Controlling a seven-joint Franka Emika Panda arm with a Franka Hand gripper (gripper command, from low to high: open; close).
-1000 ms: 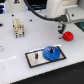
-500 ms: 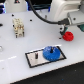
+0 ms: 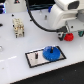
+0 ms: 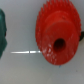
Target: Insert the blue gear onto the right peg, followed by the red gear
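Observation:
The blue gear (image 3: pixel 50 52) lies flat on the right part of the grey black-edged plate (image 3: pixel 33 60) as the exterior view shows it. The right peg pokes up through the gear's centre hole. The red gear (image 3: pixel 69 36) rests on the white table beyond the plate, directly under my gripper (image 3: pixel 67 33). In the wrist view the red gear (image 4: pixel 58 32) fills most of the picture, with its centre hole showing. The fingers are too blurred to tell whether they are open or shut.
A thin dark pin (image 3: pixel 36 56) rises from the plate's left part. A green part of my gripper is just beside the red gear and shows at the wrist view's edge (image 4: pixel 2 32). A pale block (image 3: pixel 18 27) stands at the exterior view's left.
The arm has come down closer over the red gear. The blue gear and the plate have not moved.

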